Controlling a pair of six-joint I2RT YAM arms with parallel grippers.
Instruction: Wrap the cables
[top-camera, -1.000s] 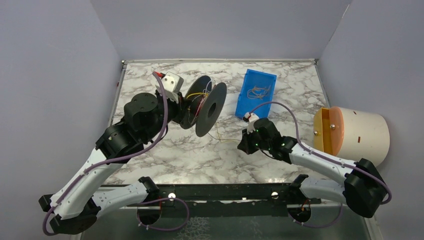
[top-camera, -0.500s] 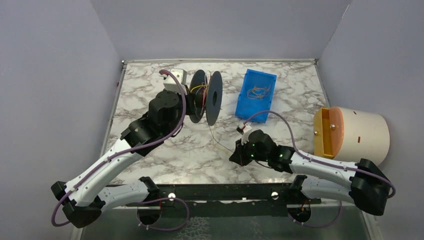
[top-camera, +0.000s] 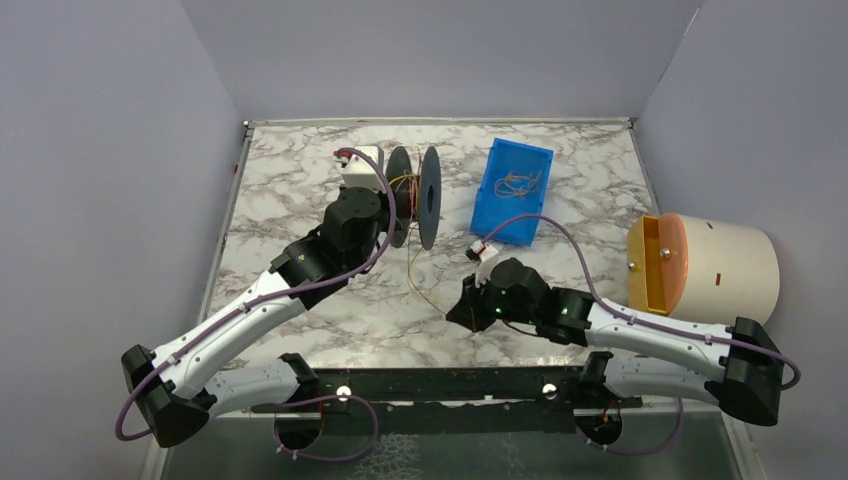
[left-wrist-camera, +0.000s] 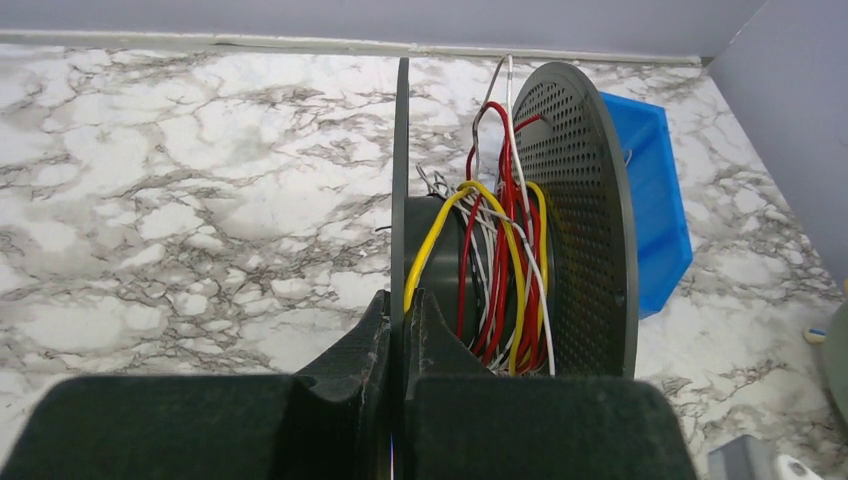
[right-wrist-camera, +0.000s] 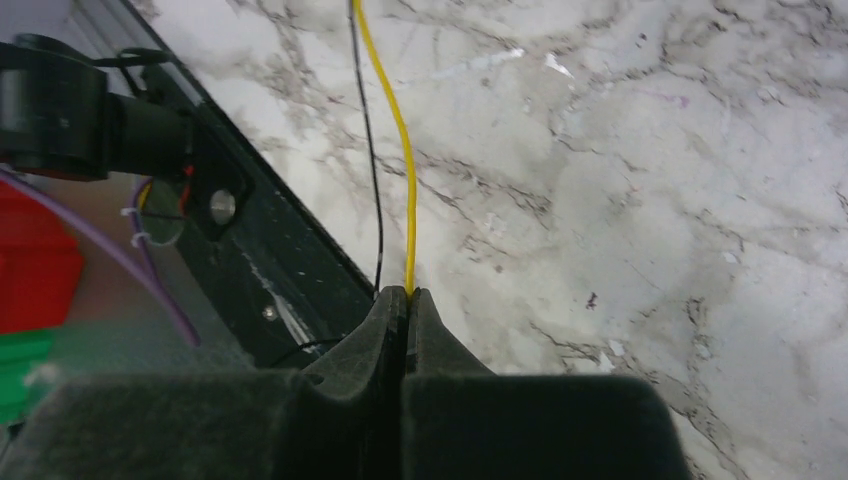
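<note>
Top external view gives you the line that matters: the spool (top-camera: 416, 195) stands on edge near the middle of the worktop (top-camera: 300, 190), its axle running left to right. One yellow strand (top-camera: 424, 285) leaves the gap between the two discs and runs toward you and slightly right, down to the right gripper (top-camera: 455, 311). That strand's long axis lies roughly square to the axle, so it is well placed to feed into the gap, not over a disc edge. In the right wrist view, the right gripper is pinched shut on the yellow strand, which rises straight out from between the fingertips and curves with some slack. In the left wrist view, the left gripper (left-wrist-camera: 398, 330) is clamped narrow on the rim of the nearer disc, holding the spool upright. Most of the cables (left-wrist-camera: 500, 270) already sit wound on the hub in yellow, red and white turns, with a couple of loops sticking up past the perforated disc. A few more loose wires lie in the blue bin (top-camera: 484, 192), well apart to the right. Your right arm is the one on the free end and your left is the one on the spool. Judging from this, the next turn depends on keeping the strand lined up with the gap as the spool or the strand is carried round.
</note>
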